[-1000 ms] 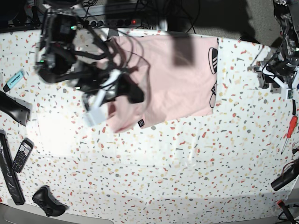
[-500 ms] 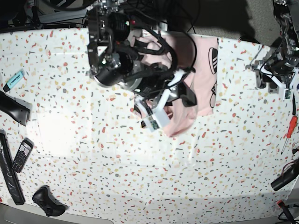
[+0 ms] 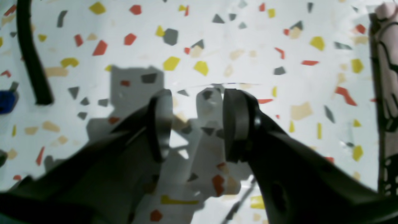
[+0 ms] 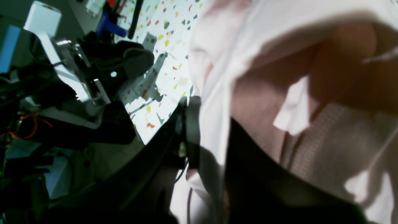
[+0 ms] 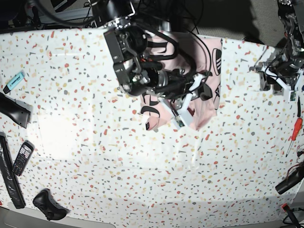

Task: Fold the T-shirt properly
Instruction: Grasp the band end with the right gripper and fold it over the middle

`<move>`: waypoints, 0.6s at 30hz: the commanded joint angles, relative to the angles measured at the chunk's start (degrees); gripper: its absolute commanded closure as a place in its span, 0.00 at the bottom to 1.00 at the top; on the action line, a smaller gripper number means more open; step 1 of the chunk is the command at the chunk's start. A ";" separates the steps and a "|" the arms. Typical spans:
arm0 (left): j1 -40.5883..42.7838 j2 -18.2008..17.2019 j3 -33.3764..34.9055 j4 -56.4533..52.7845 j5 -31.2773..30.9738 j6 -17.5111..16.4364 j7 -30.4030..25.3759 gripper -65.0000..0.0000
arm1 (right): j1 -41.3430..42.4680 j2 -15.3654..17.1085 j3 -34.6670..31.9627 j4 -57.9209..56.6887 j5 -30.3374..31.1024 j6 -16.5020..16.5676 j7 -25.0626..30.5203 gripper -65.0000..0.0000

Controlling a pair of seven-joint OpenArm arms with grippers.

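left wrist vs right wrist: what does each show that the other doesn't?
Left wrist only: the left hand, open and empty over the speckled table, beside a black rod.
Right wrist only: the right hand shut on a T-shirt fold, with brightly lit patches of cloth inside.
Both: pink shirt fabric, speckled tabletop.

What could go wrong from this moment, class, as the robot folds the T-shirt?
Only the right gripper pinches the T-shirt, so the lifted fabric may slip or land bunched. The left gripper hangs open over bare table, pinning nothing, so the whole shirt may drag sideways. The arm's loose cables lie across the cloth and might snag it.
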 commanded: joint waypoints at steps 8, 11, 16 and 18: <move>-0.24 -0.94 -0.35 0.96 -0.52 -0.04 -1.22 0.61 | 3.87 -0.68 -7.82 0.61 12.70 1.68 3.61 0.65; -0.24 -0.94 -0.35 0.96 -0.52 -0.04 -1.11 0.61 | 5.51 -0.68 -10.36 0.61 12.39 1.77 3.58 0.65; -0.26 -0.96 -0.35 0.96 -0.55 -0.04 -1.14 0.61 | 8.11 -0.68 -8.87 1.99 9.68 1.70 2.23 0.65; -0.26 -0.96 -0.35 0.96 -0.61 -0.04 -1.16 0.61 | 9.16 -0.68 -6.67 3.82 9.27 1.68 -0.04 0.65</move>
